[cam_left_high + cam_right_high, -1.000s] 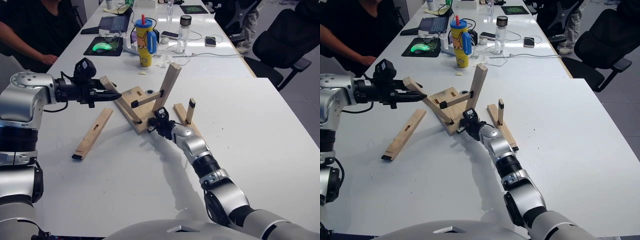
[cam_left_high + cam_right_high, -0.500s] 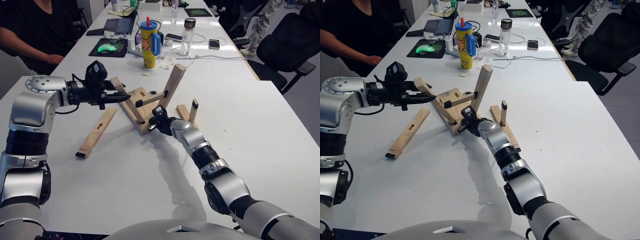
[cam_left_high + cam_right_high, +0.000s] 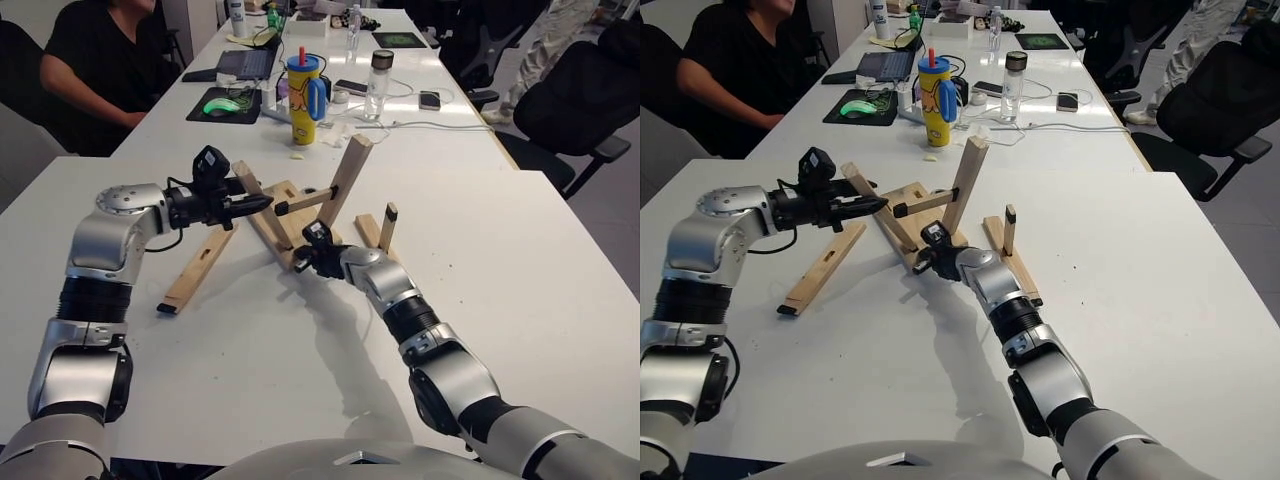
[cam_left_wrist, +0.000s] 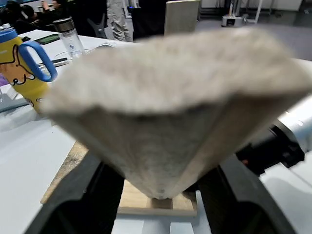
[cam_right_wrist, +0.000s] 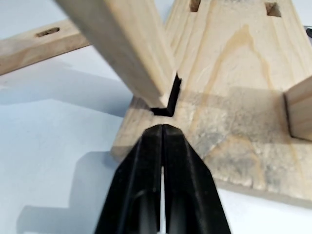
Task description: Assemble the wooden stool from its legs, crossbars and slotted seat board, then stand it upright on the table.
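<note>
The slotted seat board [image 3: 283,190] lies flat on the white table. A leaning leg [image 3: 262,208] has its lower end at the board's near corner slot, and my left gripper [image 3: 256,203] is shut on it partway up; the leg's end [image 4: 170,107] looms between the black fingers [image 4: 80,204]. A second leg [image 3: 346,178] stands tilted in the board, with a crossbar [image 3: 300,202] sticking out of it. My right gripper [image 5: 162,130] is shut on nothing, tips at the board's edge [image 5: 234,73] just below the slot. A loose leg [image 3: 198,264] lies to the left.
A flat leg with a short upright piece [image 3: 385,224] lies right of the board. Farther back stand a yellow cup [image 3: 301,88], a water bottle [image 3: 376,72] and a green mouse [image 3: 217,103]. A seated person is at the far left. Bare table [image 3: 520,300] spreads to the right.
The head camera has shifted, so the whole scene sits differently. My left gripper has moved lower, still shut on the leg; the right keeps its place against the seat board.
</note>
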Available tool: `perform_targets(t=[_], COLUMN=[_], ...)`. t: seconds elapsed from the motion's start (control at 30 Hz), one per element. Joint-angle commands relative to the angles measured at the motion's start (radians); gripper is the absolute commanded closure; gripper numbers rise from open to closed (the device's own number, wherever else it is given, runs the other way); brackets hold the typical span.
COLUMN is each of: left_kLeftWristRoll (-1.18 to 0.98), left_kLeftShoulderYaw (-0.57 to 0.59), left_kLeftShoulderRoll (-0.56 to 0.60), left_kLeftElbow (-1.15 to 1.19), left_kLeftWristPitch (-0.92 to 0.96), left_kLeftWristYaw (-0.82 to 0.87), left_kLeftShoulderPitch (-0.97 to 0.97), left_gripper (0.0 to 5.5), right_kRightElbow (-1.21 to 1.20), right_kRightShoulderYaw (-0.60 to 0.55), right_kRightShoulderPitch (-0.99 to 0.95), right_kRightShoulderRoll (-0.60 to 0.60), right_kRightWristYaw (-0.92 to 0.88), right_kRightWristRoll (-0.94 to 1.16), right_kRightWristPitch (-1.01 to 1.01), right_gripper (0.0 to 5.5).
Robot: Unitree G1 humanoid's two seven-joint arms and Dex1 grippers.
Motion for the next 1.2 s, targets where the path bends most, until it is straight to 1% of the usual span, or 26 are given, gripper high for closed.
perform_targets(t=[0.03, 0.1, 0.23, 0.33, 0.5, 0.67, 0.87, 0.97, 1.0, 1.07, 1.2], left_kLeftWristRoll=[0.065, 0.068, 0.111, 0.132, 0.173, 0.135, 0.143, 0.154, 0.158, 0.154, 0.152], left_kLeftShoulderYaw=[-0.137, -0.161, -0.229, -0.257, -0.27, -0.209, -0.222, -0.23, -0.233, -0.228, -0.224], left_kLeftShoulderRoll=[-0.1, -0.106, -0.056, -0.006, 0.017, -0.057, -0.077, -0.054, -0.045, -0.035, -0.03], left_kLeftElbow=[0.111, 0.102, 0.05, 0.021, 0.057, 0.183, 0.251, 0.268, 0.271, 0.268, 0.274], left_kLeftWristPitch=[0.134, 0.131, 0.07, 0.005, -0.131, -0.093, -0.109, -0.131, -0.14, -0.143, -0.157], left_kLeftWristYaw=[0.054, 0.045, 0.001, -0.044, -0.051, 0.052, 0.04, 0.008, -0.002, -0.018, -0.031], left_kLeftShoulderPitch=[0.159, 0.183, 0.242, 0.259, 0.23, 0.159, 0.137, 0.15, 0.151, 0.148, 0.135], left_gripper=[3.38, 3.38, 3.38, 3.38, 3.38, 3.38, 3.38, 3.38, 3.38, 3.38, 3.38], right_kRightElbow=[0.076, 0.085, 0.094, 0.104, 0.104, 0.091, 0.078, -0.009, -0.054, -0.17, -0.387], right_kRightShoulderYaw=[0.023, 0.019, 0.001, -0.02, -0.03, -0.005, 0.011, -0.006, -0.031, -0.071, -0.14], right_kRightShoulderPitch=[0.087, 0.086, 0.083, 0.081, 0.076, 0.086, 0.091, 0.108, 0.126, 0.175, 0.235], right_kRightShoulderRoll=[-0.017, -0.015, -0.011, -0.009, -0.006, -0.006, -0.007, -0.004, 0.003, 0.001, -0.011], right_kRightWristYaw=[0.01, 0.003, -0.008, -0.017, -0.02, 0.005, 0.02, 0.031, 0.034, 0.106, 0.107], right_kRightWristRoll=[-0.021, -0.019, -0.012, -0.004, 0.003, -0.005, -0.006, 0.019, 0.043, 0.116, 0.191], right_kRightWristPitch=[0.079, 0.077, 0.084, 0.084, 0.088, 0.083, 0.048, -0.048, -0.113, -0.212, -0.276], right_gripper=[5.49, 5.49, 5.49, 5.49, 5.49, 5.49, 5.49, 5.49, 5.49, 5.49, 5.49])
